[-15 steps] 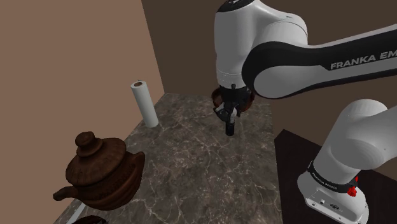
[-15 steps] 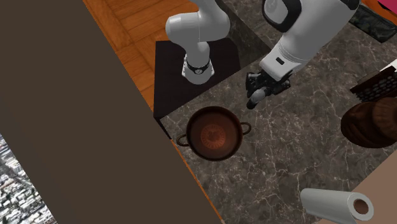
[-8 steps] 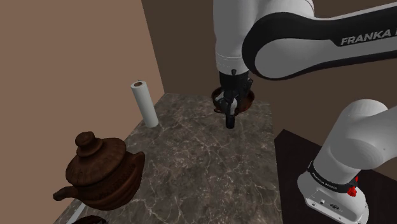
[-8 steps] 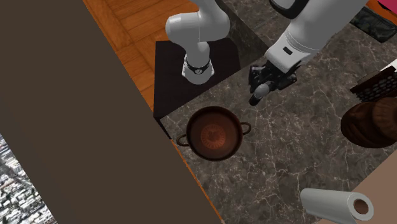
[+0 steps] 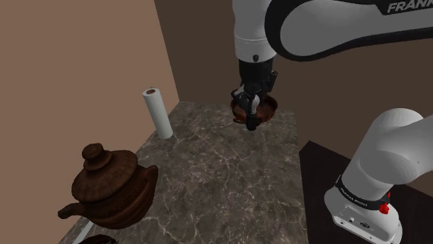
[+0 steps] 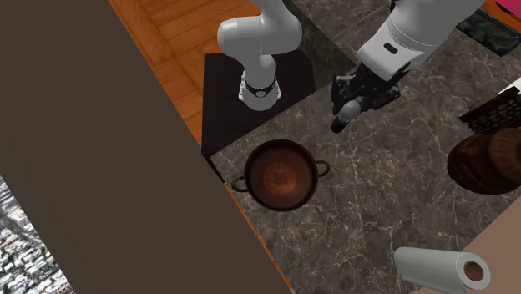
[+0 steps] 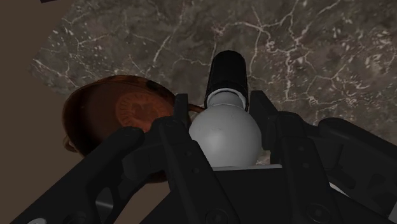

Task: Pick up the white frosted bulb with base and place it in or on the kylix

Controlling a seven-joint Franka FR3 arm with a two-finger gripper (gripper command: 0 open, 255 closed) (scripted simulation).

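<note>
– Status, end effector (image 7: 224,124)?
– Clenched on white bulb (image 7: 226,137), gripping both sides of its globe, black base (image 7: 229,70) pointing away from the hand.
– Location of bulb?
– Held over the veined counter (image 5: 229,180), beside the brown kylix (image 6: 280,177), not above its bowl. Kylix sits at the counter's edge, near the stand (image 6: 221,108). Upright white roll (image 5: 157,114) stands well apart.

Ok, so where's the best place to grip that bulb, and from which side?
Probably the round white globe of the bulb, at its widest, one finger on each side, coming from the end opposite its narrow black base. The gripper clasps it that way now.
</note>
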